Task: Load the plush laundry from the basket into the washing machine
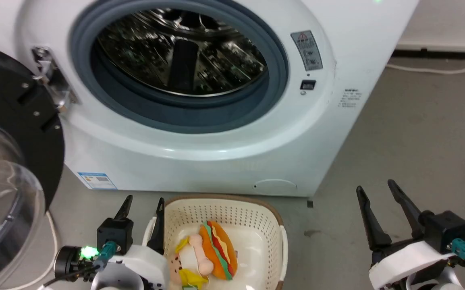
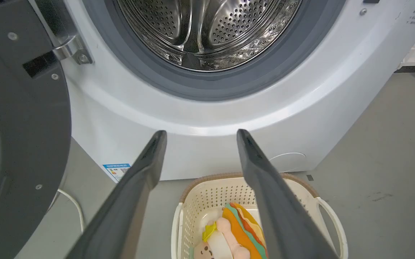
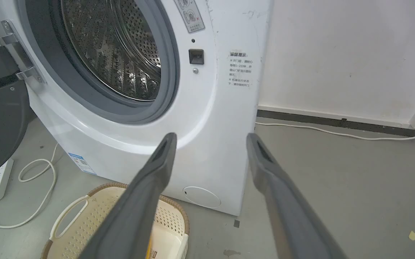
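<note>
**A:** Right, the toy point(image 1: 216, 249) lies in the basket point(image 1: 224, 213), bun on its side. The basket sits just in front of the washer point(image 1: 216, 161), whose door point(image 1: 11, 121) hangs wide open.

**B:** And the left claw point(image 1: 144, 198)?

**A:** Spread wide and empty at the basket's left rim. Can't tell if it touches. The right claw point(image 1: 375, 185) is wide and empty too, well apart over the floor point(image 1: 418, 141).

**B:** What makes a good pick?

**A:** I'd say swing the left claw over the toy and come straight down. Straddle the bun, pinch deep into the soft stuff, lift clear of the rim, then head for the drum point(image 1: 180, 52).
</note>
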